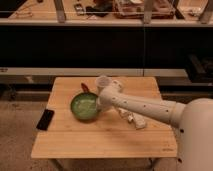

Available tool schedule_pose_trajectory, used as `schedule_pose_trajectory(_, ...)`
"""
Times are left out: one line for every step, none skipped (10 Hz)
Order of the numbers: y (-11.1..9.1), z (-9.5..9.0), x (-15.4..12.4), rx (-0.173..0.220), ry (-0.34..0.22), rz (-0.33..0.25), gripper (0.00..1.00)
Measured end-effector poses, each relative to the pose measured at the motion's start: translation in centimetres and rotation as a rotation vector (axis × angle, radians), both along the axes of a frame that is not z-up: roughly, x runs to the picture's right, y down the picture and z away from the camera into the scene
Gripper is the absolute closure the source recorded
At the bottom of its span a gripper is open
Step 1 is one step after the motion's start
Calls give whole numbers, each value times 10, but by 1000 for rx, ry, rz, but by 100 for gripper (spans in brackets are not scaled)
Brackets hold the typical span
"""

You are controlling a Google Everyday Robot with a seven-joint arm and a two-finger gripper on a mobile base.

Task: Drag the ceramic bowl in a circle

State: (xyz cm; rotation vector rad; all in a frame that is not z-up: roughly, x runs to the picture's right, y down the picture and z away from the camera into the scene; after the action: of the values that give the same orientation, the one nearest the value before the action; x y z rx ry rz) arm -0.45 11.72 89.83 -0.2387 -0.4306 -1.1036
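The ceramic bowl (84, 106) is sliding along left of centre on the wooden bench (100, 137). The gripper (100, 101) is pressing clenched at its right rim, just in front of the white cup (102, 82). A black phone (45, 119) is lying at the left edge.

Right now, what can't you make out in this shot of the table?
- Gripper, camera view: at the ceramic bowl's right rim, hidden by the arm's own wrist.
- Small red object behind the bowl: partly hidden, too small to identify.
- White items under the arm: mostly covered.
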Motion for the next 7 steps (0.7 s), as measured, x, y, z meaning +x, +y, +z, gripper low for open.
schedule_pose_trajectory(6,-7,24,-6,40,11,100)
schedule_pose_trajectory(20,-25,51,-13,78,16,100)
schedule_pose_trajectory(31,-38,59,-19,86,4,100)
schedule_pose_trajectory(49,-55,60,-38,82,-18,100)
schedule_pose_trajectory(67,-73,60,-56,76,-45,100)
schedule_pose_trajectory(89,-91,57,-80,67,-82,100)
schedule_pose_trajectory(108,-107,51,-99,48,-115,100)
